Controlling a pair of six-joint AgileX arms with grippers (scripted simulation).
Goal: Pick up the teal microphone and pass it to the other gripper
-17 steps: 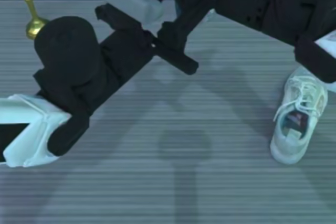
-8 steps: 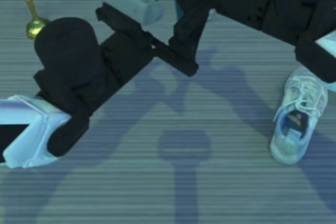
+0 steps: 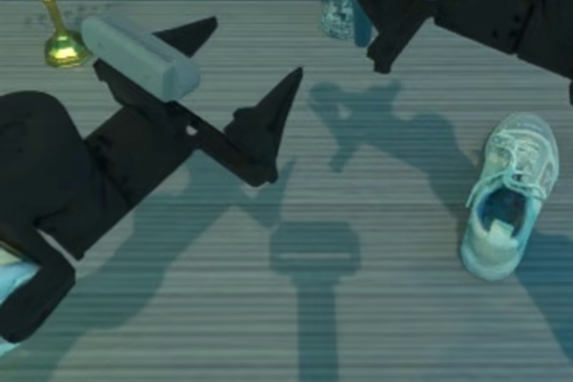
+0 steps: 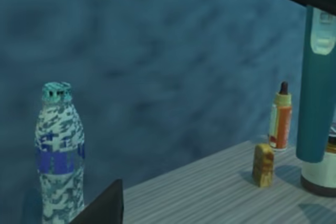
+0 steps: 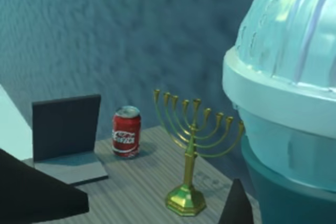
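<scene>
In the left wrist view the teal microphone hangs above the table under my right gripper's black body, its small white switch near the top. The right wrist view shows its ribbed white-grey head very close, beside one black fingertip. From above, only a strip of its teal handle shows under my right gripper, which is shut on it at the back of the table. My left gripper stands at the left, open wide, with nothing between its fingers.
A pale sneaker lies at the right. A gold menorah stands at the back left, a speckled bottle at the back middle. Farther off are a red can, an orange dropper bottle and a small brown block.
My left gripper has opened and drawn back to the left. My right arm has pulled away toward the back right, taking the microphone with it.
</scene>
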